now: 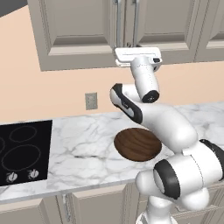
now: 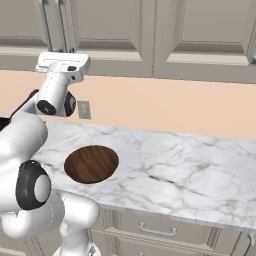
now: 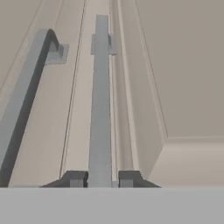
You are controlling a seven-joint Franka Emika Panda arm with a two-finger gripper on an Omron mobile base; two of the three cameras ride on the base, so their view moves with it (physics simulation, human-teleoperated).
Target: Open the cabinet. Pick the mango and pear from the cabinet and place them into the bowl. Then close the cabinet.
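Observation:
The cabinet [image 1: 78, 30] [image 2: 200, 30] hangs on the wall above the counter with both doors closed. In the hand view, my gripper [image 3: 101, 178] is shut on the lower end of one vertical silver bar handle [image 3: 100, 109], a dark fingertip on each side. The other door's handle [image 3: 26, 105] runs beside it on the left. In the base views the hand [image 1: 138, 54] [image 2: 62, 62] reaches up to the cabinet's bottom edge where the two doors meet. The dark brown wooden bowl [image 1: 138, 144] [image 2: 91, 164] sits empty on the counter under the arm. The mango and pear are hidden.
A black cooktop [image 1: 22, 151] with knobs lies at the left of the marble counter [image 2: 190, 170]. A wall outlet [image 1: 91, 100] is on the backsplash. Drawer fronts [image 2: 160, 230] run below the counter.

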